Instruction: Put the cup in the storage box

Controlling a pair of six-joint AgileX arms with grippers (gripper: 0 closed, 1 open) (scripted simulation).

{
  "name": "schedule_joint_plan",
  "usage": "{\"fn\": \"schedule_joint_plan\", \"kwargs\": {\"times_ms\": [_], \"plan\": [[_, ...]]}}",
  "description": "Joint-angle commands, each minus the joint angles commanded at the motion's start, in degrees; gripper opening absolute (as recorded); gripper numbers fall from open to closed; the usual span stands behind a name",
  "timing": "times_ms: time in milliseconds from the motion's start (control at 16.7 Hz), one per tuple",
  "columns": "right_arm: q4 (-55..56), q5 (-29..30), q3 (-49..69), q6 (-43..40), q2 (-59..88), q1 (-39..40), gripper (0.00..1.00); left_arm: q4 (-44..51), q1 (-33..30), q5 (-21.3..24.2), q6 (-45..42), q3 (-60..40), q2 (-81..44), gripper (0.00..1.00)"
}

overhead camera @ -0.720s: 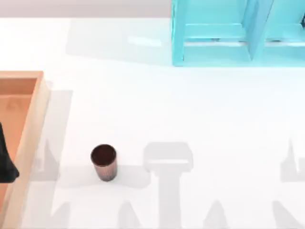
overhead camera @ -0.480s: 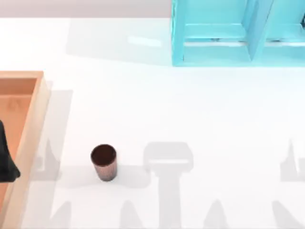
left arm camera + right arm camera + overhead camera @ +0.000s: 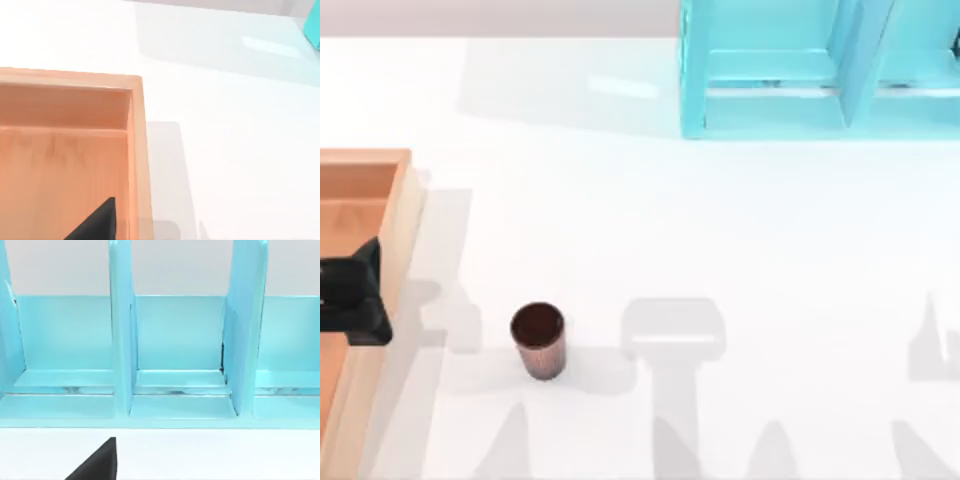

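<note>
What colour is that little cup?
Dark reddish-brown with ribbed sides; the cup shows best in the top view.

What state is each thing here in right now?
Cup: upright on the table, untouched, outside the box.
Box: open-topped, no cup in it.
Left hand: above the box's right wall, holding nothing.
Cyan shelf: upright at the table's back.

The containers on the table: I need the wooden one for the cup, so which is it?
The storage box at the table's left edge: tan wooden walls, orange-brown floor. The cyan frame at the back is a painted shelf.
</note>
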State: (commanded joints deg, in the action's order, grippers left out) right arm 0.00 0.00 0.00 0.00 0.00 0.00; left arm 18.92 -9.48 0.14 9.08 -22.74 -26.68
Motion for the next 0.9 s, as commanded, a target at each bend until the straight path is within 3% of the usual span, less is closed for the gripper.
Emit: {"fn": "schedule_joint_plan", "kwargs": {"times_ms": [900], "plan": [[0.00,0.00,0.00,0.00,0.00,0.00,1.00,46.02,-22.70,-0.03,21.86,-55.23,-64.88,1.00]]}}
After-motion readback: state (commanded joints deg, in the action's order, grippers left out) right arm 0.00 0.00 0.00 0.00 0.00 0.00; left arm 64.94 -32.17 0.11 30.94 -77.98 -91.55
